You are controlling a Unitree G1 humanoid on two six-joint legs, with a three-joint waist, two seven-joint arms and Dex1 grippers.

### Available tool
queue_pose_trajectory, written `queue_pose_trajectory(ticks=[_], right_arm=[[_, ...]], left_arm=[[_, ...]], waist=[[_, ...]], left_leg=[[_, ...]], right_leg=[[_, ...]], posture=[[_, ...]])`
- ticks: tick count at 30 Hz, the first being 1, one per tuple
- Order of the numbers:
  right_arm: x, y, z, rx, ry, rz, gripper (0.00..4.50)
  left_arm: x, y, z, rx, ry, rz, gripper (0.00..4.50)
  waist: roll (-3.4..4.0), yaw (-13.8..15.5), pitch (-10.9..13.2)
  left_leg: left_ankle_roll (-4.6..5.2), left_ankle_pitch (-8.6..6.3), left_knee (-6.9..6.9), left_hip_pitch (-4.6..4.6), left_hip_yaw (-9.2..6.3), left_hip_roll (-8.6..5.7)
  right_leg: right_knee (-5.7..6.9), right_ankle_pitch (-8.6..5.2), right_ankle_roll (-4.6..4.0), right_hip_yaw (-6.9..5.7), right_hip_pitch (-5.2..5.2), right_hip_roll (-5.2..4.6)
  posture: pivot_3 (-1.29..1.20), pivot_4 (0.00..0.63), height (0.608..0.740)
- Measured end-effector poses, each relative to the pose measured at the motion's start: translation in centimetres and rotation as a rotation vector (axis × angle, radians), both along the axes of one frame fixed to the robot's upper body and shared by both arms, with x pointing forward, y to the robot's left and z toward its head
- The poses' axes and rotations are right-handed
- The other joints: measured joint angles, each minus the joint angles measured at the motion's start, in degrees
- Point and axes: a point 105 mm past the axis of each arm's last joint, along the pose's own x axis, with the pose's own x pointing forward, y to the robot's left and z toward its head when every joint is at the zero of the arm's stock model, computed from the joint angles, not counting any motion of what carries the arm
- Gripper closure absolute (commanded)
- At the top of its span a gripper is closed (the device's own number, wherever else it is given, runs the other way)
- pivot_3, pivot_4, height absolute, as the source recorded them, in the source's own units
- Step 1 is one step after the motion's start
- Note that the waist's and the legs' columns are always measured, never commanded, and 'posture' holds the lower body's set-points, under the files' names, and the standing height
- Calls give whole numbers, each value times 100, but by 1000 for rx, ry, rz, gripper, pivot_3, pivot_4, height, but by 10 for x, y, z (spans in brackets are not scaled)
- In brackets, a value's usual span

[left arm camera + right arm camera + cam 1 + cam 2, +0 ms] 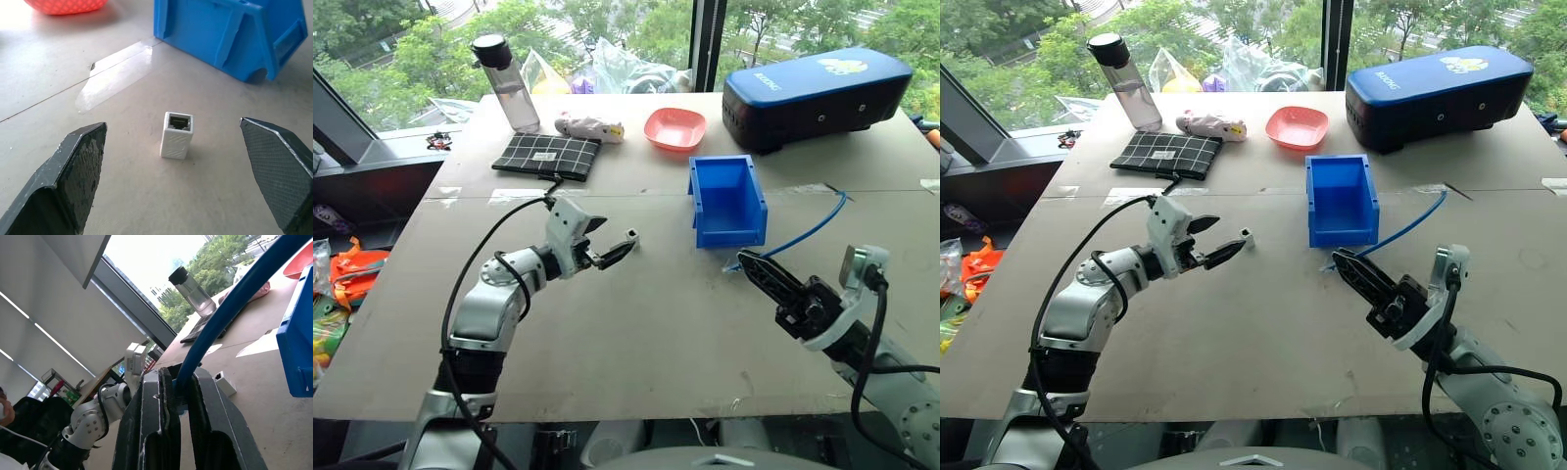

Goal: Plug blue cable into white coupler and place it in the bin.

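The left gripper is spread wide around the white coupler; the right gripper pinches the blue cable at 5 o'clock of the bin.

Along the bench's far edge: a clear bottle, checked cloth, pink bowl, and a large dark-blue case at the far right corner.
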Motion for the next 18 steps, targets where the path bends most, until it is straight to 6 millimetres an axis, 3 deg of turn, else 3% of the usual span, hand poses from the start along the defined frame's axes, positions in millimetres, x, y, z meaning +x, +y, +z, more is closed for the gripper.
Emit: queue_pose_trajectory(ticks=[8,10,17,18], right_arm=[[-1,-3,-6,-21,8,-25,4500],[-2,-2,-5,-27,1,-25,4500],[-2,-6,-1,-46,-28,-53,4500],[-1,-7,-1,-56,-31,-57,4500]], left_arm=[[24,-14,-24,77,31,-38,87],[24,-13,-35,102,51,-54,821],[27,-11,-34,131,29,-97,3735],[26,-11,-34,130,30,-111,3886]], waist=[[0,-78,-1],[-1,-126,-1],[-2,-143,-2],[-2,-144,-2]], left_leg=[[0,0,-1,1,-3,2],[0,0,-1,0,-6,2],[0,0,-1,0,-11,2],[0,0,-1,0,-11,2]], right_leg=[[2,0,1,0,-2,2],[2,0,1,-2,-2,2],[2,0,1,-7,-1,1],[2,0,1,-7,-1,1]], posture=[[0,150,740],[0,150,740],[0,150,740],[0,150,740]])
